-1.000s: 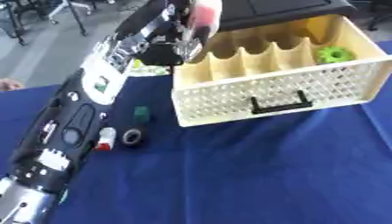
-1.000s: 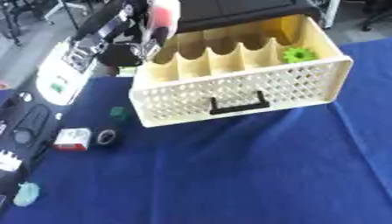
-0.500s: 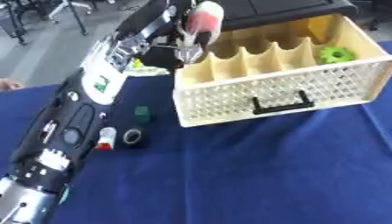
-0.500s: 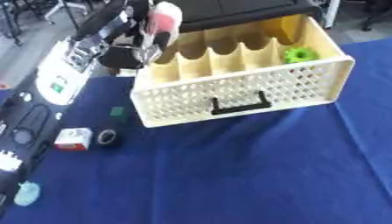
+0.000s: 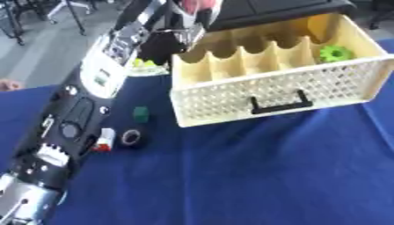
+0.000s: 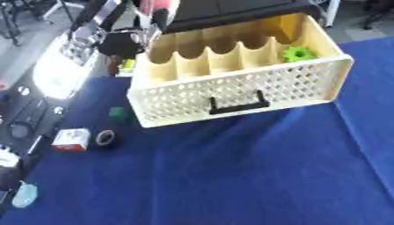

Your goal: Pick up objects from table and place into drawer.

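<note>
Pink object (image 5: 197, 5), its long axis roughly upright, sits clamped in the left hand (image 5: 184, 17) at the top edge, above the far left corner of the cream drawer (image 5: 277, 92); the right hand shows in neither view.

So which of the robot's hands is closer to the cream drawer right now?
Left. The left hand holds a pink object above the cream drawer, over its far left corner. The right hand shows in neither view.
</note>
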Tool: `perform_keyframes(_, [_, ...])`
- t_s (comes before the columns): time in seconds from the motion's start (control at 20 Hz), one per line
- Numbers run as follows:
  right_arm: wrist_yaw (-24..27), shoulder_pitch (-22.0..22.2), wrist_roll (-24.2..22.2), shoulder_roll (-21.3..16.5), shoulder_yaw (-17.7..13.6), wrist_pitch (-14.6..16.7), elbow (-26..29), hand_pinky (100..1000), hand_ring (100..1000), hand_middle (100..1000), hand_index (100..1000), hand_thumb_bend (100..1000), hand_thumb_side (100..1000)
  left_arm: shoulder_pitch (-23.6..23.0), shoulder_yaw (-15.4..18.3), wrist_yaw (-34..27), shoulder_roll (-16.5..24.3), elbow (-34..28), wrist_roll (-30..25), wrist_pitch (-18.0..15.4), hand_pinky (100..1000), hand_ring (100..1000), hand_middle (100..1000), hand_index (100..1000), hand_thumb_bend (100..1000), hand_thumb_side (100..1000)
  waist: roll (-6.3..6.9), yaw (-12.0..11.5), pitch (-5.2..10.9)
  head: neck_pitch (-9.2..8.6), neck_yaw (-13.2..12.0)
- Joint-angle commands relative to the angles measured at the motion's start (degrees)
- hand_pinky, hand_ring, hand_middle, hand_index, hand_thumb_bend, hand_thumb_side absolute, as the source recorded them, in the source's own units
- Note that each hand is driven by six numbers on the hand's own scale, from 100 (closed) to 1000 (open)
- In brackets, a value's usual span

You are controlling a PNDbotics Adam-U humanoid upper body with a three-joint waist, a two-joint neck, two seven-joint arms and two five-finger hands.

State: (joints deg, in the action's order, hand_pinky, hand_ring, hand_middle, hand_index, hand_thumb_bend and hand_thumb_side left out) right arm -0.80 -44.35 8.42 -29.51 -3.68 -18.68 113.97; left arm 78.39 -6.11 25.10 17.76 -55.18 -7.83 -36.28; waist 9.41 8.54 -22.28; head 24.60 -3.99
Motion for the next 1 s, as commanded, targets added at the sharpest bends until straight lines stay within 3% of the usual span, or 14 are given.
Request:
perform_keyframes(0.05, [0.6,-0.9,0.1,-0.7,-0.4,0.2,0.6,664,449,386,711,100,1000,2.4,0.8,-1.6,1.9,-0.4,0.4,0.6,165,427,434,688,100,446,0.02,0.5,1.62,-0.54,-0.3])
perform_keyframes(0.5, [0.8,-0.9,-0.1,-0.3,-0.3,0.1,0.6,666,449,386,711,100,1000,3.3,0.8,-3.0,1.7,0.1,-0.2,0.6,197,454,447,685,100,459,0.99,1.2,1.63,-1.02,-0.6])
perform_keyframes(1.0, [1.2,-1.6,-0.4,-0.4,-0.2,0.8,0.6,666,449,387,710,100,1000,3.2,2.9,0.4,1.8,3.7,0.1,1.0,190,449,443,682,100,484,1.22,1.9,1.04,-2.02,-0.5])
